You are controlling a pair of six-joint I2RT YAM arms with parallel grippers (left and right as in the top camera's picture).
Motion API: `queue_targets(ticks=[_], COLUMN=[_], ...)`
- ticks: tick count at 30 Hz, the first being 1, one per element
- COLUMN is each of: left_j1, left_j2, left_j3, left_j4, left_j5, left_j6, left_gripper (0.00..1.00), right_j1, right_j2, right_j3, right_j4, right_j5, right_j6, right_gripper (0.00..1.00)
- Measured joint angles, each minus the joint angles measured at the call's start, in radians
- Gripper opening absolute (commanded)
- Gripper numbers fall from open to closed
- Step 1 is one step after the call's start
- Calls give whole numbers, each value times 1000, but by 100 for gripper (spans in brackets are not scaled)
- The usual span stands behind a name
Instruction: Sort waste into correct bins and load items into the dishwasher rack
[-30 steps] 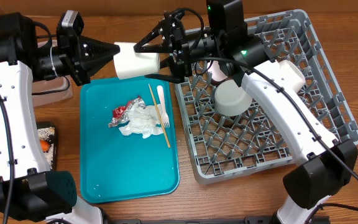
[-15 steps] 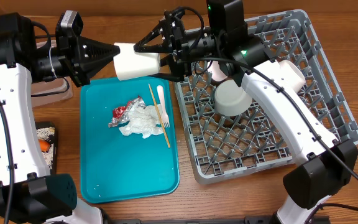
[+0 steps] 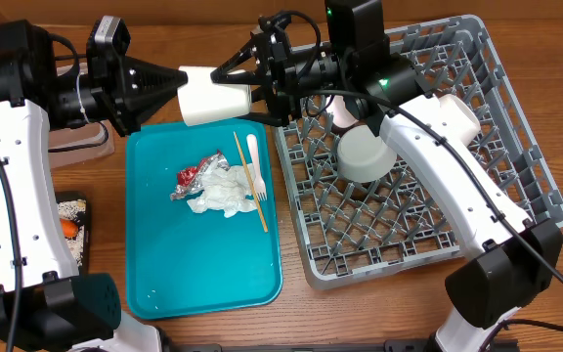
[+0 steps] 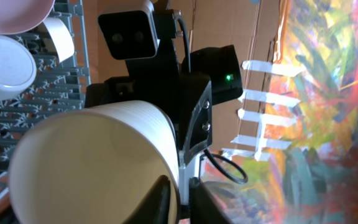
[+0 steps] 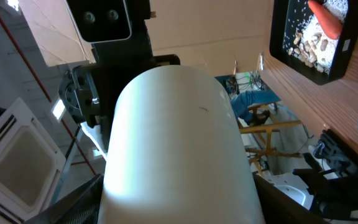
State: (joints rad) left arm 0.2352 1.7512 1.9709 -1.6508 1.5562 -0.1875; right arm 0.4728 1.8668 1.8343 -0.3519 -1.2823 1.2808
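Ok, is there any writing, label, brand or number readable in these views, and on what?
None: no text can be read in any view.
Foil wrapper on the teal tray: any print is too small to read.
White cup: plain, no lettering showing.

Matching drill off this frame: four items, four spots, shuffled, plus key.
1. cup
2. napkin
3. carrot
4. grey bowl

A. in the rack
B. in the black tray
C. held in the air
D. on the teal tray

Pairs: 1-C, 2-D, 3-B, 4-A
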Motion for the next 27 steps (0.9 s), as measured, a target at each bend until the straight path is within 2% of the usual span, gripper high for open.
queue_targets(ticks=[2,4,10,16,27], left_j1=[0,0,0,8,46], left_j2=[-1,-1,-1,-4,-12], left_j3=[0,1,1,5,7], left_j4=[2,2,13,92,152], left_j5=[-1,-3,-32,-150,-386], left_j6=[4,5,3,-15,-24], left_gripper=[37,42,41,41,43], right_j1=[0,0,0,0,-34], right_j2=[0,0,0,6,10], right_j3=[0,0,0,0,0], right_j4=[0,0,20,32,-137], right_j5=[0,0,8,50,193], right_j6=[2,2,2,-11,-151], right_gripper=[63,62,56,44,36])
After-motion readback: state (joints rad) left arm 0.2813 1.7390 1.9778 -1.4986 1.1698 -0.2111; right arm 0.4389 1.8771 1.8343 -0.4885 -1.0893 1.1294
